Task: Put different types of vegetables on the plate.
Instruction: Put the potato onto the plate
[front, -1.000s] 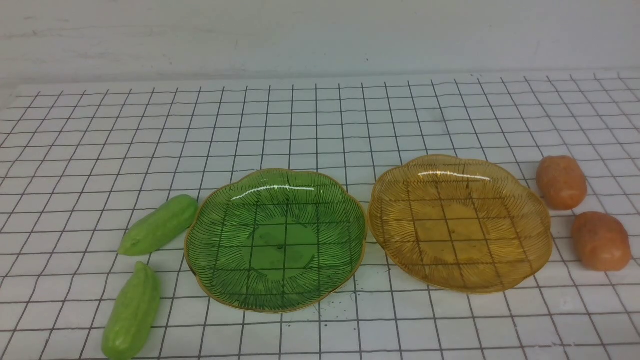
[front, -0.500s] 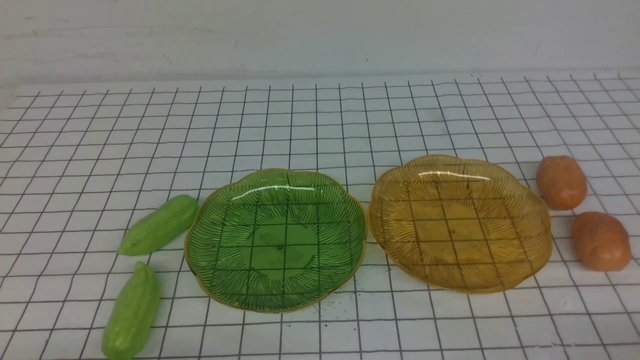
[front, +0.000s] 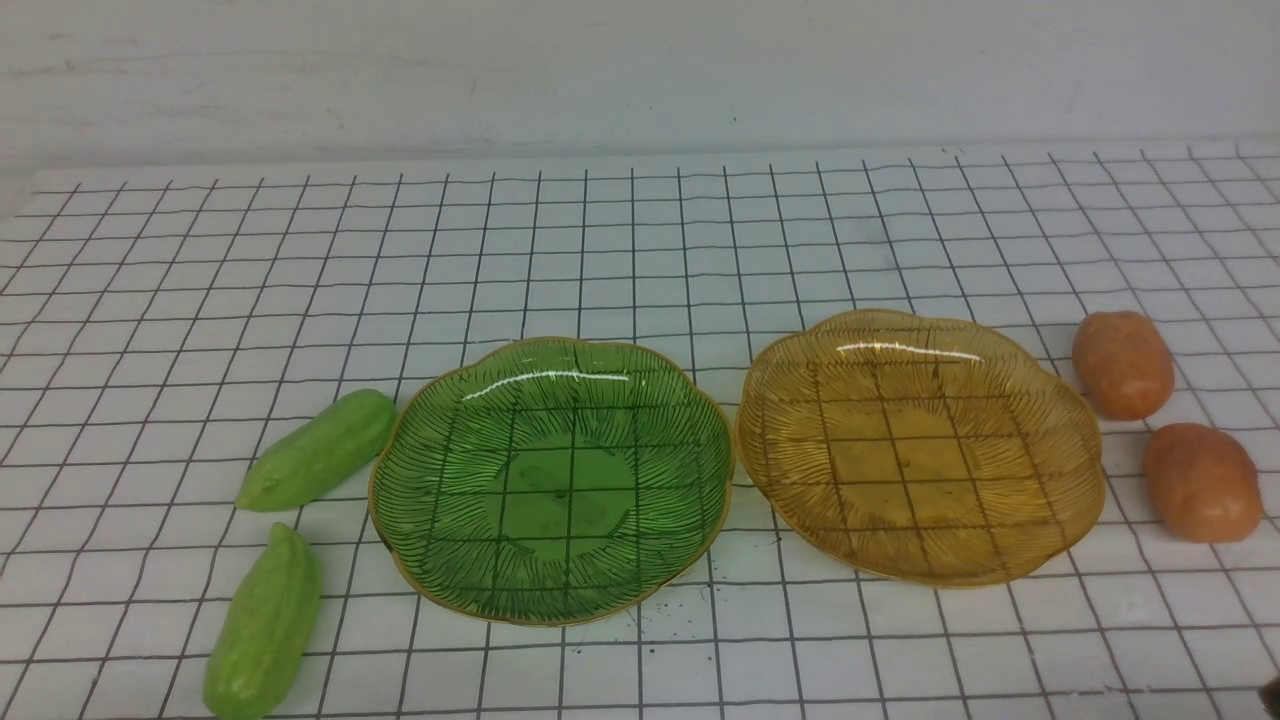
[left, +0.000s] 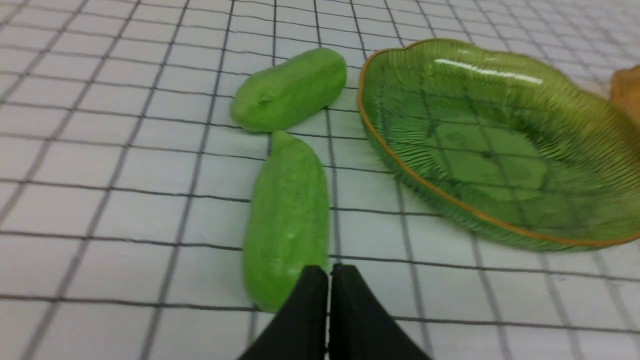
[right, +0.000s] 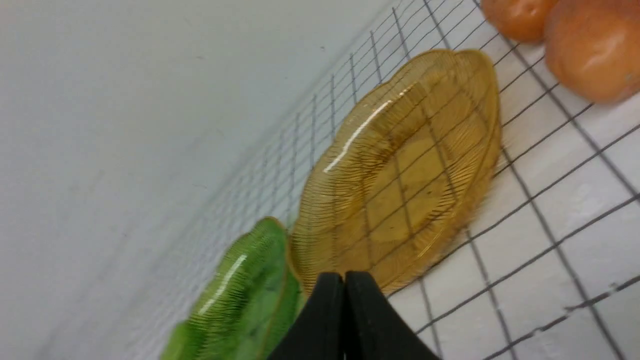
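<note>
Left gripper (left: 328, 274): jaws pressed together, empty; near gourd (front: 264, 622) just ahead, lower left of front view. Right gripper (right: 344, 278): jaws together, empty. Far gourd (front: 318, 450) just beside green plate (front: 560, 500), centre. Upper potato (front: 1122, 364) and lower potato (front: 1202, 482) at right edge, beside amber plate (front: 920, 450). Plates bare; first pick not begun. Next: open jaws, straddle a vegetable.

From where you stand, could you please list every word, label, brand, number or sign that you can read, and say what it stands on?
None: no text shows in any view.
The green plate, amber plate, far gourd, near gourd, far potato and near potato bear no lettering.
The checked cloth carries only plain grid lines.
</note>
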